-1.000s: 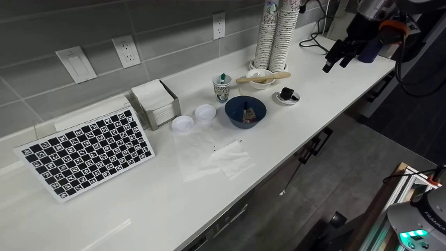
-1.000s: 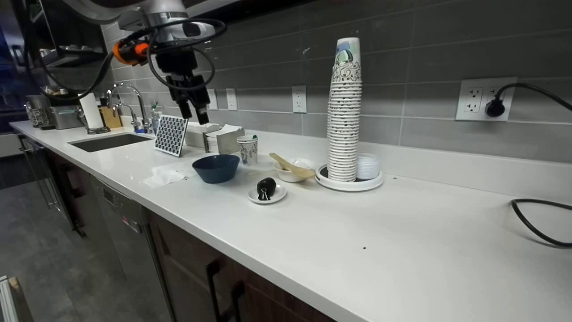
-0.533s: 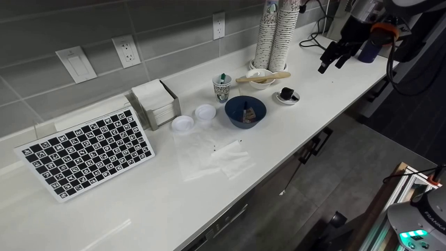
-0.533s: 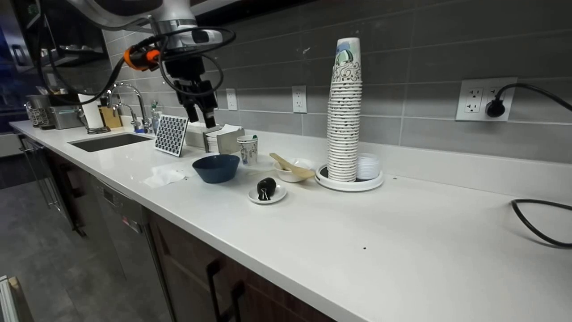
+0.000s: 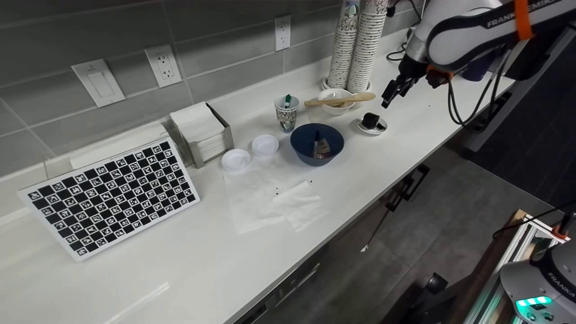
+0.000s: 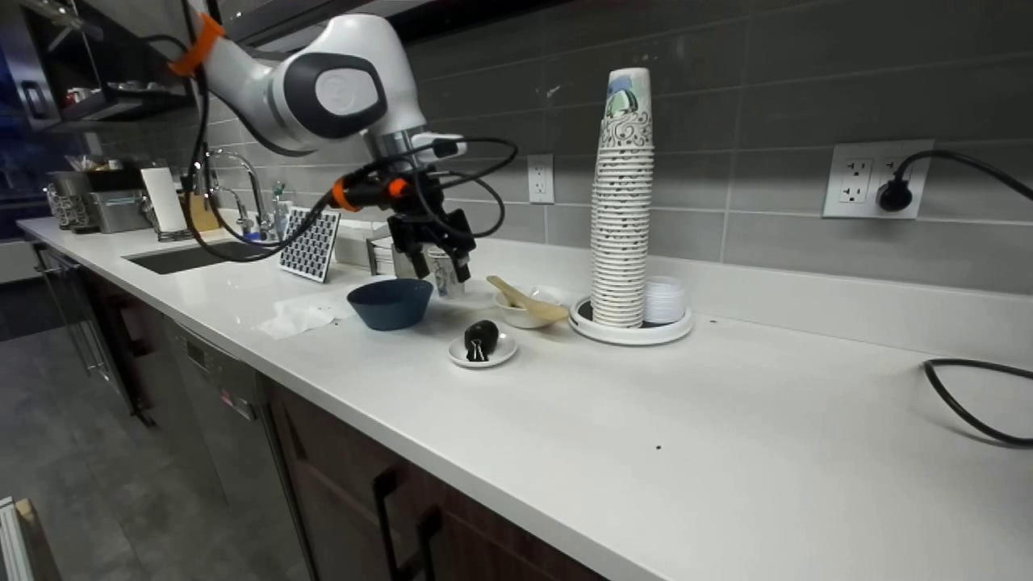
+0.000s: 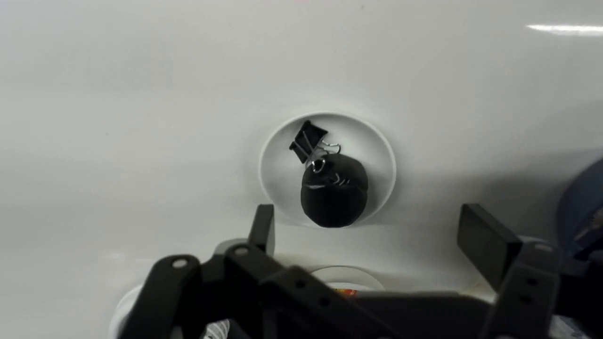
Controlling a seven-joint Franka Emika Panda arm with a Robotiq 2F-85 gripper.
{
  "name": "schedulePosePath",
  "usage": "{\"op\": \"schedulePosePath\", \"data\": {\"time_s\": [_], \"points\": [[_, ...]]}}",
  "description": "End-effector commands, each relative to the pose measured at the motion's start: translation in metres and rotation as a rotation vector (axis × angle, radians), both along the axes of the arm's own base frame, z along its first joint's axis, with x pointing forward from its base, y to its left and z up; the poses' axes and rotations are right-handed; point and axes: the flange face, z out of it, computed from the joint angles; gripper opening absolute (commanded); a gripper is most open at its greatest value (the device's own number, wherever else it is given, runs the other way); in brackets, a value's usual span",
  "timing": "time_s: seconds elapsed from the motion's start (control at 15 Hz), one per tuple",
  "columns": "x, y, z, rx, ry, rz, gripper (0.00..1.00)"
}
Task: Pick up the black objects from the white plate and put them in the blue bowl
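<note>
The black objects lie together on the white plate (image 7: 379, 165): a rounded black lump (image 7: 334, 197) with a black binder clip (image 7: 308, 140) touching it. The plate also shows in both exterior views (image 5: 370, 133) (image 6: 506, 350), with the dark lump (image 5: 371, 120) (image 6: 482, 335) on it. The blue bowl (image 5: 308, 157) (image 6: 391, 307) stands beside the plate and holds a marker and a small packet. Its edge shows at the right of the wrist view (image 7: 577, 207). My gripper (image 7: 370, 226) is open and empty, above the counter near the plate; it also shows in both exterior views (image 5: 393, 96) (image 6: 442, 270).
A white bowl with a wooden spoon (image 5: 342, 100) stands behind the plate. Tall stacks of paper cups (image 6: 623, 218) stand on a white tray near the wall. A cup with a green marker (image 5: 286, 117), two pale discs (image 5: 265, 145), napkins and a checkered board (image 5: 112, 198) are farther along.
The arm has moved along the counter toward the plate and come lower; my gripper is now closer to the black objects. It stays open. The plate, black objects and bowl have not moved.
</note>
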Motion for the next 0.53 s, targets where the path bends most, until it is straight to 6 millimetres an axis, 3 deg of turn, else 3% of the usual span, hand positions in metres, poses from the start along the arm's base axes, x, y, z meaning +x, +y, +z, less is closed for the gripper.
{"op": "schedulePosePath", "data": {"time_s": [0.0, 0.13, 0.27, 0.47], "points": [[0.011, -0.003, -0.009, 0.021, 0.002, 0.008, 1.00], [0.018, -0.006, -0.021, 0.026, 0.018, 0.013, 1.00], [0.018, -0.005, -0.017, 0.026, 0.012, 0.014, 1.00], [0.031, -0.011, -0.037, 0.033, -0.055, 0.013, 1.00]]}}
